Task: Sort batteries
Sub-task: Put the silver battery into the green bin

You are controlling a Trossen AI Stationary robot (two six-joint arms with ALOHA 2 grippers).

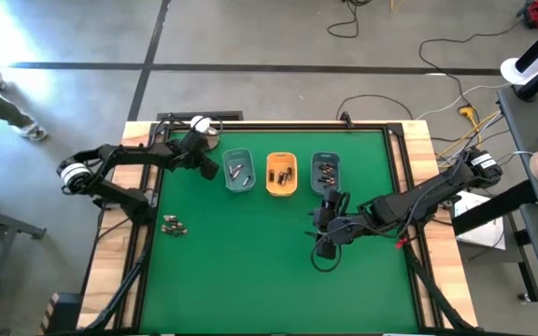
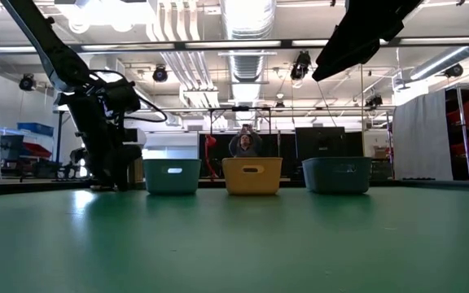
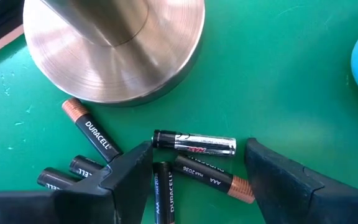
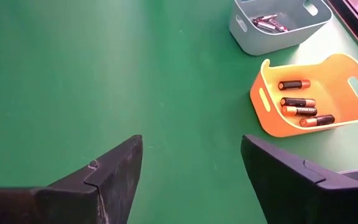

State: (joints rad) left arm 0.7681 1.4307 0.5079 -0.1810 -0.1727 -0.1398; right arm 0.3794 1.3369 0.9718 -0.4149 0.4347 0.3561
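Dark, wedge-shaped fingers [image 3: 129, 180] of the left hand [image 3: 197, 186] fill the front of the left wrist view, spread wide and holding nothing, with a loose cluster of small cylindrical batteries lying between and just ahead of them on the green bench [image 3: 278, 74]. Nearest the gap lies a silvery-grey and black battery [image 3: 194, 144], its long axis running straight across the opening from one finger toward the other; just on the hand's side of it a black battery with a coppery end [image 3: 213, 178] lies at a slight slant, also roughly crosswise. That crosswise lie is what the coming grasp turns on: judged from this, the fingers would close on the ends and not on the sides unless the wrist turns first. More black-and-copper batteries [image 3: 92, 134] sit off to one side, near the broad brushed-metal round base [image 3: 114, 50], which stands just beyond the cluster. In the high view the left hand [image 1: 197, 149] is at the far left corner of the bench, beside the grey-green plastic tray [image 1: 239, 172], with the orange plastic tray [image 1: 282, 175] and the blue-grey plastic tray [image 1: 325, 172] in a row to its right, each holding a few batteries. A second small heap of batteries [image 1: 174, 225] lies well apart toward the near left side. The right hand [image 1: 330, 219] waits over mid-bench, fingers wide and empty, far from either loose group, so the left arm is clearly the nearer one.
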